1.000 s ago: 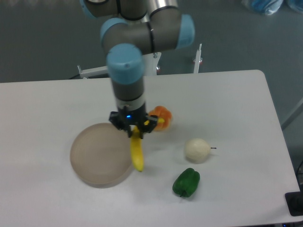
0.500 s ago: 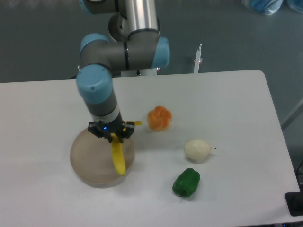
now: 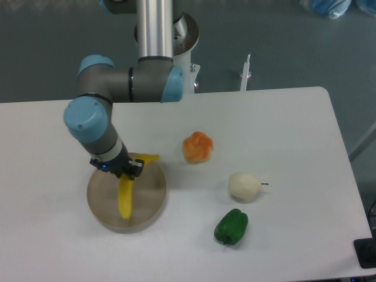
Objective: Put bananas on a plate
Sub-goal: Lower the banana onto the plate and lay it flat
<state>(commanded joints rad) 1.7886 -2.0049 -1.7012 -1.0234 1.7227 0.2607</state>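
Observation:
The yellow banana (image 3: 125, 198) hangs over the round beige-tan plate (image 3: 150, 197) at the table's left front. Its long end points down toward the plate's middle and its stem end (image 3: 150, 158) sticks out to the right past the fingers. My gripper (image 3: 116, 170) is shut on the banana around its middle, directly above the plate's back half. Whether the banana's lower tip touches the plate I cannot tell.
An orange fruit (image 3: 197, 147) lies right of the plate. A pale round fruit (image 3: 244, 186) and a green bell pepper (image 3: 231, 226) sit further right toward the front. The arm's base (image 3: 176, 41) rises behind the table's back edge.
The gripper has carried the banana leftward, from the plate's right rim to above the plate's middle. The other objects have not moved.

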